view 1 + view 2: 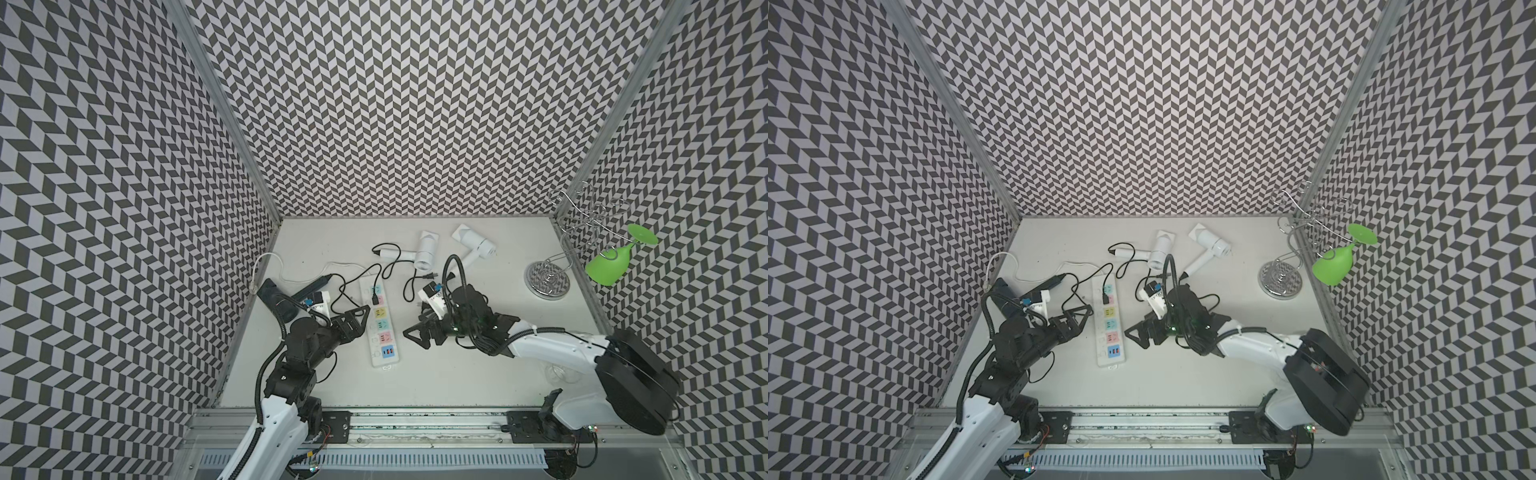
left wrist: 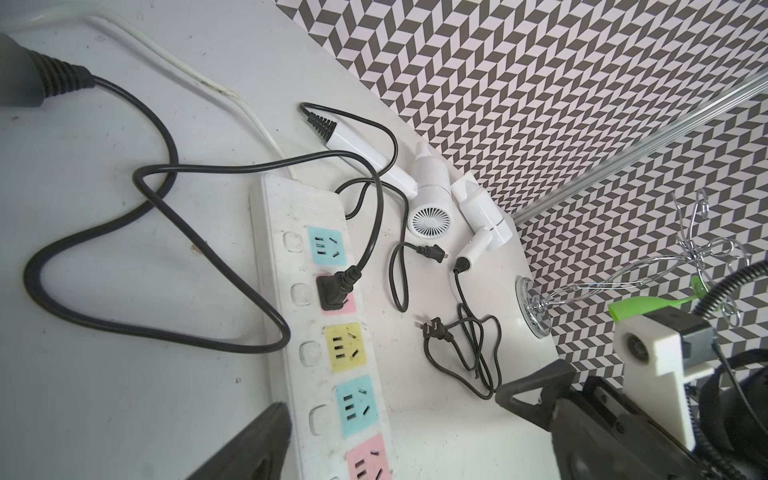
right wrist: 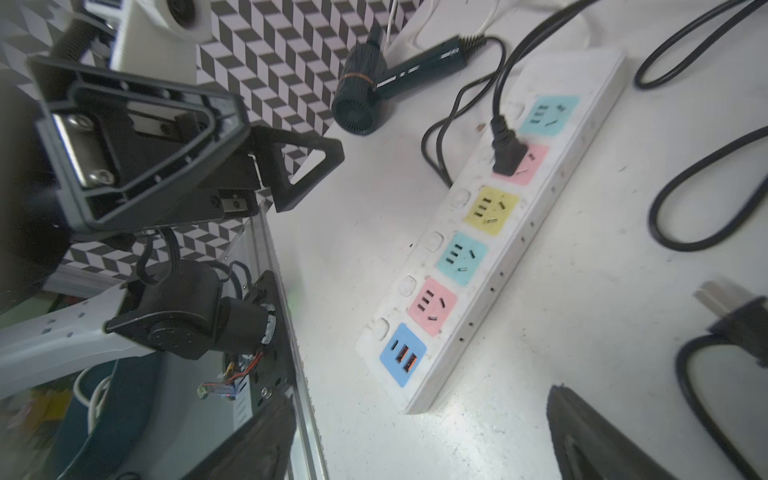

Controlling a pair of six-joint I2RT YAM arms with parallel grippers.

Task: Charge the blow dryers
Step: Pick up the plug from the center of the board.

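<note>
— Which one do you take now?

— The loose black two-pin plug (image 2: pixel 434 329) of the right white plastic blow dryer (image 2: pixel 482 208). This dryer lies at the back of the grey table (image 1: pixel 457 374), near the patterned wall (image 1: pixel 415 124), just beside the left white plastic blow dryer with the round grille (image 2: pixel 430 199). Its thin black cord (image 2: pixel 461 291) runs forward into a small tangle, and the plug lies flat there.

— How does it lie from your fingers?

— It is farther back on the table than my right fingers (image 1: pixel 420 328), to the right of the long white power strip with pastel sockets (image 2: pixel 282 216). Its long axis goes across the strip, and the pins look toward the yellow socket (image 2: pixel 345 347). My right fingers (image 3: pixel 582 432) stand wide apart and hold nothing.

— And the left side?

— My left gripper (image 1: pixel 356 322) is also spread and empty, but on the other side of the strip, by the dark blue-black blow dryer (image 3: pixel 361 95), whose angled black plug (image 3: pixel 505 153) sits in a pink socket (image 3: pixel 528 164). So I judge the right arm is nearer: come down over the plug, close across its body, keep the pins toward the strip.
</note>
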